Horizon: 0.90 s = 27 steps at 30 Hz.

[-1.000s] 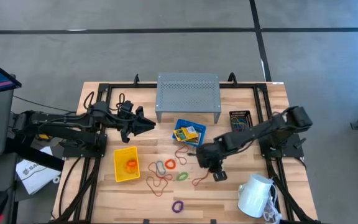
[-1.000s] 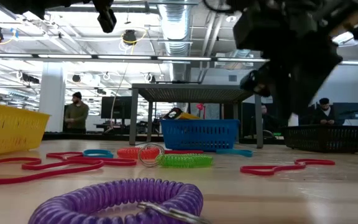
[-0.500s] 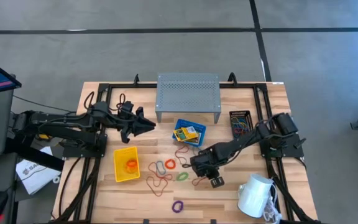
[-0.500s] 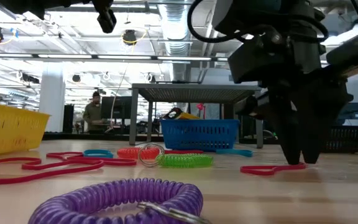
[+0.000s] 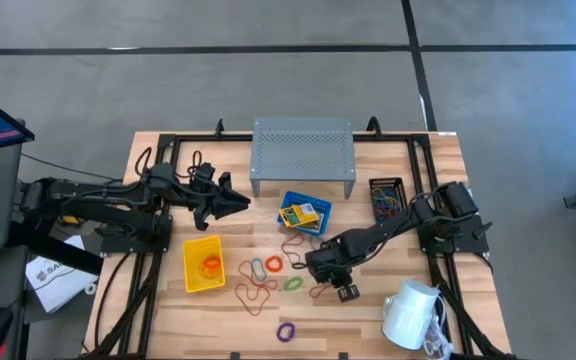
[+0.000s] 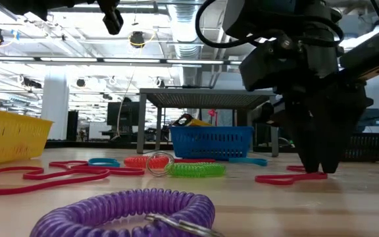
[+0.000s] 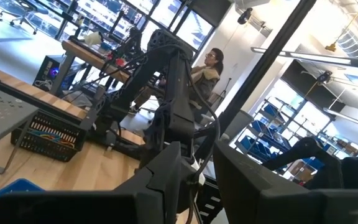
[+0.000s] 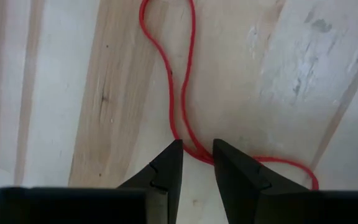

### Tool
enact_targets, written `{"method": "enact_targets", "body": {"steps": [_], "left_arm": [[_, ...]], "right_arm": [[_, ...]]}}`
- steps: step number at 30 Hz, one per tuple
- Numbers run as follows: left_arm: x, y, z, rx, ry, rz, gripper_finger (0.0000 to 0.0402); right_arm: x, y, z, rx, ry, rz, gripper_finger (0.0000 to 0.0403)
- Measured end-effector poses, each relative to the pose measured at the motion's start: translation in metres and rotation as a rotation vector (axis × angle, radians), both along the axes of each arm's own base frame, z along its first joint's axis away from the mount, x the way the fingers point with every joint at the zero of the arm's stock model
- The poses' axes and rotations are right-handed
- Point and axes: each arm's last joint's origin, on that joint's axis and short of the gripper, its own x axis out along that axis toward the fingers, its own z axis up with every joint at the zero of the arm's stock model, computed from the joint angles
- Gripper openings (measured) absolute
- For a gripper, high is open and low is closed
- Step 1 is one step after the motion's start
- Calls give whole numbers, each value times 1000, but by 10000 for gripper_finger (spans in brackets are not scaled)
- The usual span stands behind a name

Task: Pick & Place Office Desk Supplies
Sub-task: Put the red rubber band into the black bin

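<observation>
Currently no readable writing anywhere: the small yellow printed packets (image 5: 301,213) in the blue mesh bin (image 5: 320,222) carry print too small to make out.

Landmark: the blue bin, which sits just in front of the grey perforated metal riser (image 5: 302,149).

Right gripper (image 8: 196,163) is down at the wooden table (image 5: 368,320), in front of the blue bin and slightly toward the white mug (image 5: 411,313). Its fingers (image 8: 168,167) stand a narrow gap apart, straddling the thin red loop of cord (image 8: 182,93) lying flat on the wood. Tips are at the cord; the strand runs between them. They don't pinch it. Low view agrees: the tips touch down right at the red loop (image 6: 289,178).

Left gripper (image 5: 236,201) hovers above the table, left of the blue bin, behind the yellow bin (image 5: 204,264). Fingers slightly parted, nothing between them.

Other loops lie in front of the blue bin: orange (image 5: 273,263), green (image 5: 293,284), and purple coil (image 5: 286,331) farthest forward. Black mesh bin (image 5: 386,194) sits right of the blue bin.
</observation>
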Motion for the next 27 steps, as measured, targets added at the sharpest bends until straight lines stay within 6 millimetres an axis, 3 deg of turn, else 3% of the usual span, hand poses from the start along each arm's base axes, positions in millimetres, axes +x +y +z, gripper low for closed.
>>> {"method": "enact_targets", "body": {"steps": [5,11,17,23,27], "left_arm": [[0,0,0,0,0,0,89],[0,0,0,0,-1,0,89],[0,0,0,0,0,0,89],[0,0,0,0,-1,0,89],[0,0,0,0,-1,0,89]], "right_arm": [[-1,-2,-1,-6,21,-9,77],[-2,-3,-1,-11,31,-18,8],[-2,-3,-1,-28,32,-49,3],[-1,-8,17,-25,16,-104,1],[1,-14,47,18,-83,-176,1]]}}
